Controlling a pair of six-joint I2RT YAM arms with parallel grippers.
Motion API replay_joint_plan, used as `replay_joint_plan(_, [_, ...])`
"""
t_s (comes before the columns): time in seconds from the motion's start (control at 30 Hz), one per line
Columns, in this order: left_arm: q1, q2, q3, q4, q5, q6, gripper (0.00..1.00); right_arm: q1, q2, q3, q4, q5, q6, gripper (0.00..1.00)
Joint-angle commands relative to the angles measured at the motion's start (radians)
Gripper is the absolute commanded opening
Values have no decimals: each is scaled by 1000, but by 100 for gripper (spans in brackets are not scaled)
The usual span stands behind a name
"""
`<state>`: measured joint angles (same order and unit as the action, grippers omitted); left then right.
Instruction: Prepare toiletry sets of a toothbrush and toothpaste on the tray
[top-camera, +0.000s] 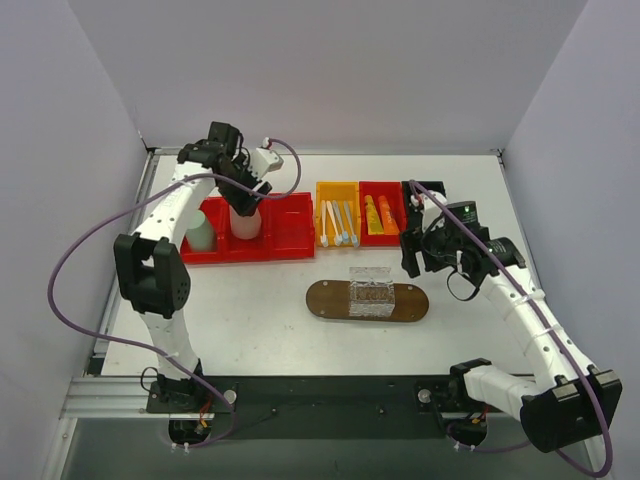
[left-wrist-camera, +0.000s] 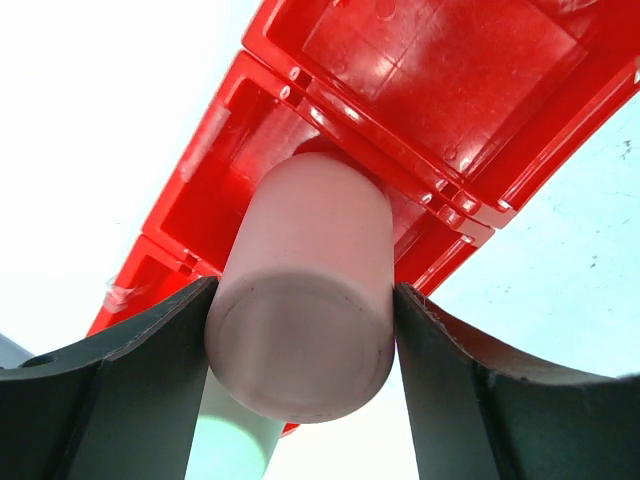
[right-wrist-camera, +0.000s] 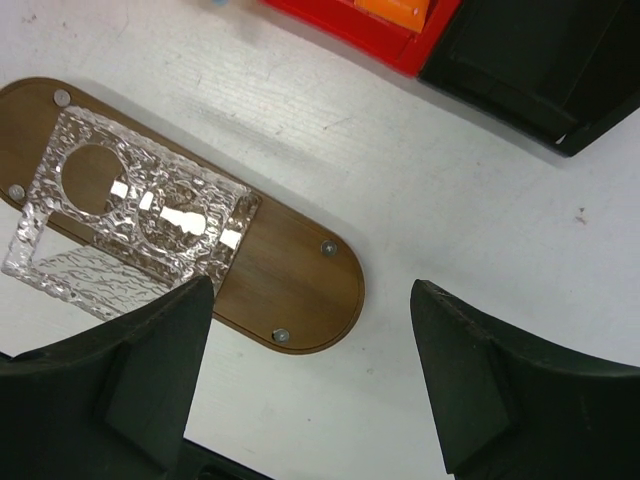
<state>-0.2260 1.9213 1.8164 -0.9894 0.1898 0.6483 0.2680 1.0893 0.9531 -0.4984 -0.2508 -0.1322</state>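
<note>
The left end effector (left-wrist-camera: 302, 295) is gripping the pale pink cup (left-wrist-camera: 300, 220), one finger pressing on each side of its wall near the upper end. That squeeze across the round body probably suits a straight lift. The cup is in the middle compartment of the long red bin (top-camera: 285, 228) at the far left of the counter (top-camera: 250, 300). Whether its base is already leaving the bin floor cannot be told. A pale green cup (top-camera: 200, 236) is sitting in the compartment to its left.

The right end effector (right-wrist-camera: 310, 288) is hanging open and empty above the counter by the right end of the tray (right-wrist-camera: 295, 262), moving within reach of both the supplies and the tray.

The tray is lying near the middle of the counter, carrying a clear textured holder (right-wrist-camera: 130, 215) with a round opening. Judging by that opening, the cup may be heading there to stand a set upright.

The toothbrushes (top-camera: 338, 225) are lying in the yellow bin (top-camera: 338, 186) just beyond the tray. The toothpaste tubes (top-camera: 378, 215) are resting in the small red bin (top-camera: 383, 186) to its right, with a black bin (right-wrist-camera: 520, 60) beside that. No brush or tube is on the tray yet, so the task appears to be in its early stage.
</note>
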Motion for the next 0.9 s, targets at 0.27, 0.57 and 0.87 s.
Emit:
replay_joint_plan(0.27, [28,-309,169,15,261,-133,0,-6,17,285,3,-123,61,74])
replay_joint_plan(0.57, [34,-528,-29,343,641,-533,0,-9,34,314,237,-422,172,73])
replay_joint_plan(0.87, [34,-639,-406,1222,913,-1246,0,-13,61,239,664,-677,498,73])
